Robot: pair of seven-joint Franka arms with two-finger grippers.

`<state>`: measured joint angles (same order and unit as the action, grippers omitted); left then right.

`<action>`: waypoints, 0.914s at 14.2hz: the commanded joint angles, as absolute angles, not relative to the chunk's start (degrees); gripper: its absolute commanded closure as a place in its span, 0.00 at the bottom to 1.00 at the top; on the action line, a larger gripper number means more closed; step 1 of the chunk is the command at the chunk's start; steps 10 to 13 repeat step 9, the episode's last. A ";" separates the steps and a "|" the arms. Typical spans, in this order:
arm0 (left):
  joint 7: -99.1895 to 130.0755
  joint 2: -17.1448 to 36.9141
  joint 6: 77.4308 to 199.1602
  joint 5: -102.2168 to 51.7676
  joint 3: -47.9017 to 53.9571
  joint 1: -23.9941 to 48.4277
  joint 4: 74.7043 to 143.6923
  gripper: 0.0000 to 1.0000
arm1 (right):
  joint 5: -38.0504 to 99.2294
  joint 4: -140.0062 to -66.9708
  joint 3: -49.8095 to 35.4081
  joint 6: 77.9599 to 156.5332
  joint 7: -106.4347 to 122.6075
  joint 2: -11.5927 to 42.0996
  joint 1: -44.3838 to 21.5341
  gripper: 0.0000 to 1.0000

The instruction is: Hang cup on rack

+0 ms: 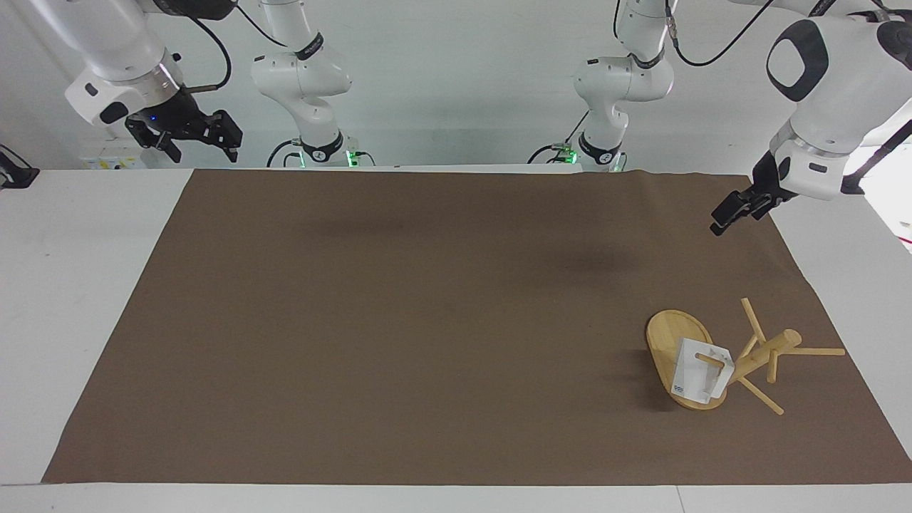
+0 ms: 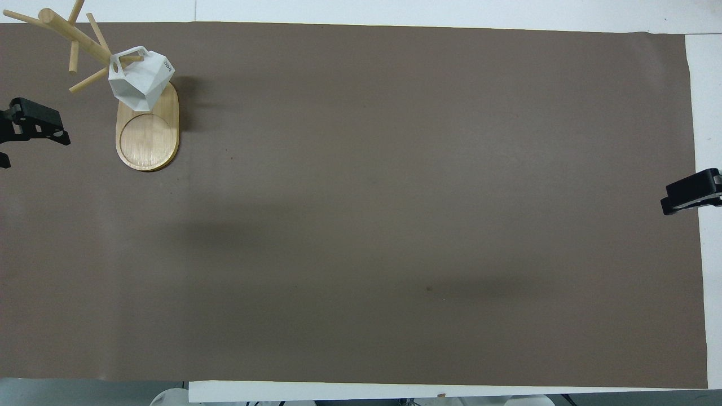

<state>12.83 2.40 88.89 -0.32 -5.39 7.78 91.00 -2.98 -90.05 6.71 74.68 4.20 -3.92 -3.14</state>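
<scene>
The white faceted cup hangs by its angular handle on a peg of the bamboo rack, over the oval base. Nothing holds it. In the overhead view the cup sits against the post, above the base. My left gripper is open and empty, raised over the mat's edge at the left arm's end, well apart from the rack; one of its fingers shows in the overhead view. My right gripper is open and empty, and waits high over the right arm's end of the table.
A brown mat covers most of the white table. Several bare pegs stick out from the rack's post toward the left arm's end. One right finger shows at the mat's edge.
</scene>
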 commanded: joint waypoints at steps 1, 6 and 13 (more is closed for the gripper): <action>4.34 6.59 82.28 1.93 -5.10 7.82 83.77 0.00 | -2.90 -91.49 6.42 75.67 3.08 -5.01 -2.55 0.00; -4.22 6.15 81.56 2.11 -5.19 7.73 83.32 0.00 | -2.90 -91.67 6.42 75.59 3.25 -5.10 -2.55 0.00; -4.22 5.89 81.74 2.02 -5.19 7.65 83.32 0.00 | -2.90 -91.67 6.42 75.59 3.25 -5.10 -2.64 0.00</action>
